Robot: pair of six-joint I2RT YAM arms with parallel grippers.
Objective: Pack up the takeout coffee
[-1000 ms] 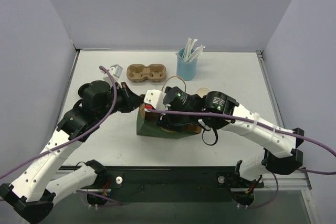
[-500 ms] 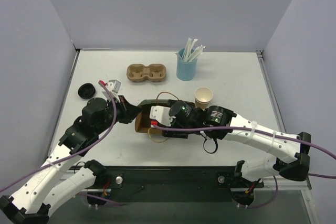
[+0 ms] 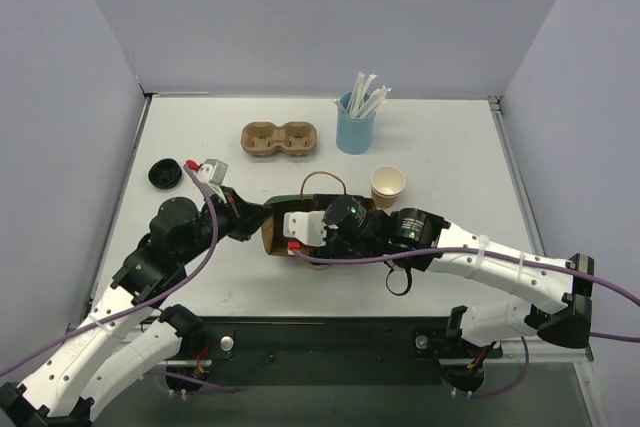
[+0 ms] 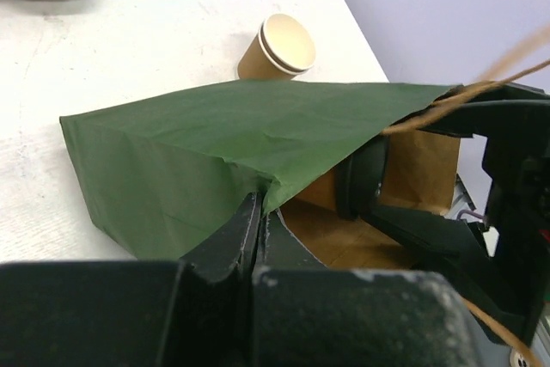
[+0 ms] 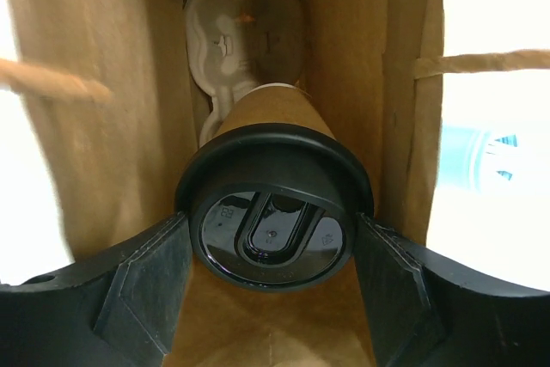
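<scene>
The takeout coffee (image 5: 271, 225), black lid on, is well inside the paper bag (image 4: 215, 152), gripped by my right gripper (image 5: 271, 251) with jaws spread just to the cup's width. My left gripper (image 4: 260, 212) is pinched flat on the bag's mouth edge. I judge insertion nearly done, with releasing and withdrawing left. An open tan cup (image 3: 388, 185) stands outside.

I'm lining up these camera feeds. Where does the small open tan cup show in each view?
Top external: open tan cup right of centre, just right of the green bag.
Left wrist: the cup upper middle, behind the bag.
Right wrist: not in it.
Shared landmark: the bag; the right wrist sees its brown inside.
</scene>
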